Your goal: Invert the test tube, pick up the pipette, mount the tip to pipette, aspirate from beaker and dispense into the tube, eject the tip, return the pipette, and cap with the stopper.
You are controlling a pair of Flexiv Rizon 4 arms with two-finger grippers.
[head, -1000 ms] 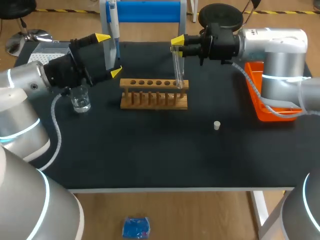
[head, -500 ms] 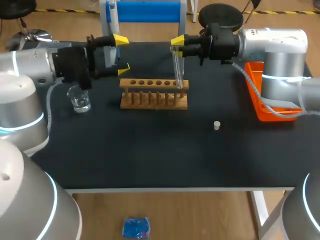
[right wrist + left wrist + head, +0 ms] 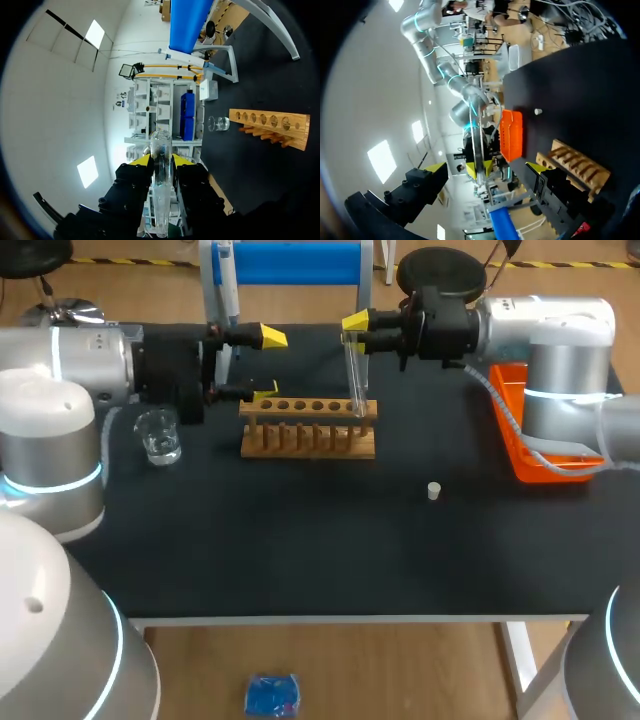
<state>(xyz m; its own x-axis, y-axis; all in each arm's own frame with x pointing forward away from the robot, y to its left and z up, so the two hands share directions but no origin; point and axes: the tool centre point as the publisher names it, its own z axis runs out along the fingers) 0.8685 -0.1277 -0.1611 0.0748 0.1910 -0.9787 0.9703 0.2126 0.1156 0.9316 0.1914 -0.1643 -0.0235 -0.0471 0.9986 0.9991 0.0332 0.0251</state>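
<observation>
A clear test tube is held upright in the air with its lower end higher than the wooden rack. My right gripper is shut on the tube's top; in the right wrist view the test tube sits between the yellow fingertips. My left gripper is open and empty, level with the rack's left end and just in front of the blue stand where the pipette hangs. In the left wrist view the test tube is ahead of my open left gripper. A glass beaker stands left of the rack.
A small white stopper lies on the black table right of the rack. An orange tray sits at the right edge under my right arm. The stand's posts rise close behind the left gripper.
My left arm has swung its open gripper rightward, from over the beaker to the rack's left end. The right arm and tube have kept still.
</observation>
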